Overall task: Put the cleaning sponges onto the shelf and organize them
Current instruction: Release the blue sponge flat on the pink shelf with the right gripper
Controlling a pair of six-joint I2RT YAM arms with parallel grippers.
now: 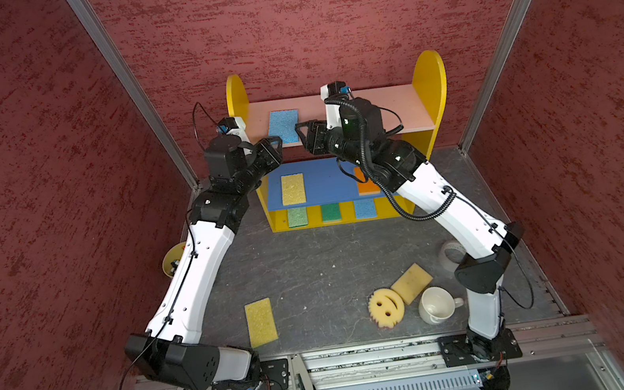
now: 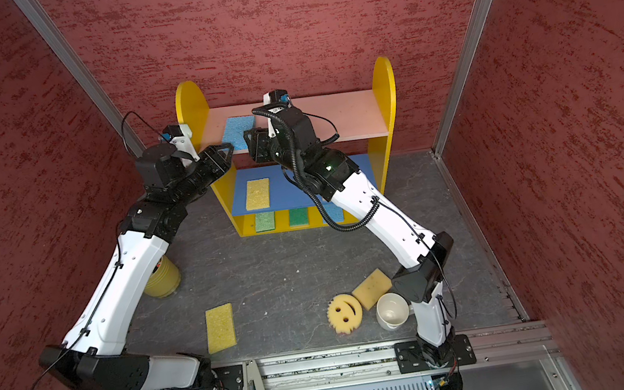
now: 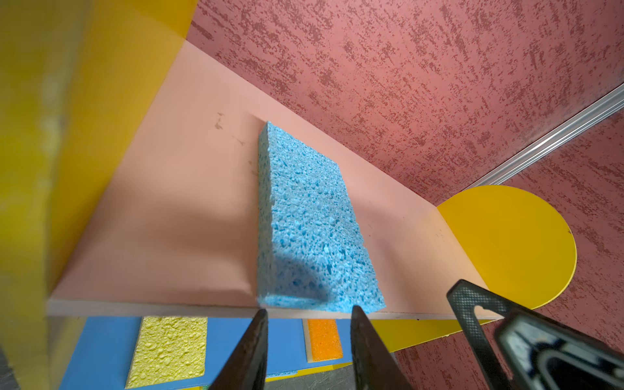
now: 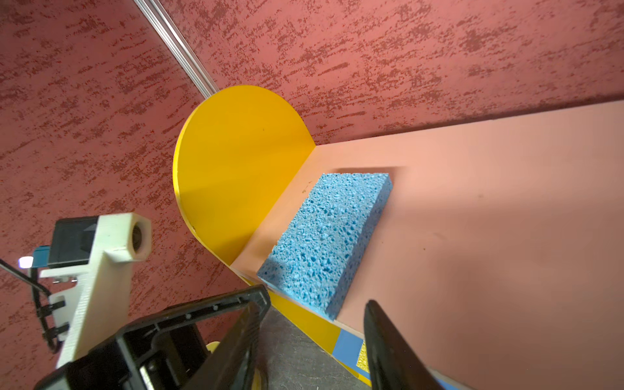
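Lying on shelf (image 1: pixel 426 76): blue sponge (image 1: pixel 283 126), found just ahead of left claw (image 3: pixel 308 315) and right claw (image 4: pixel 315 300).
Claws: both parted, empty.

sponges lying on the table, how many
3: a yellow rectangular sponge front left, a round smiley sponge front right, a tan sponge just behind it by the white mug. The arms may hide more.

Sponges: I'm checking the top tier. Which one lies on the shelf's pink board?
The blue sponge alone lies on the pink board; the other blue one sits on the yellow base.
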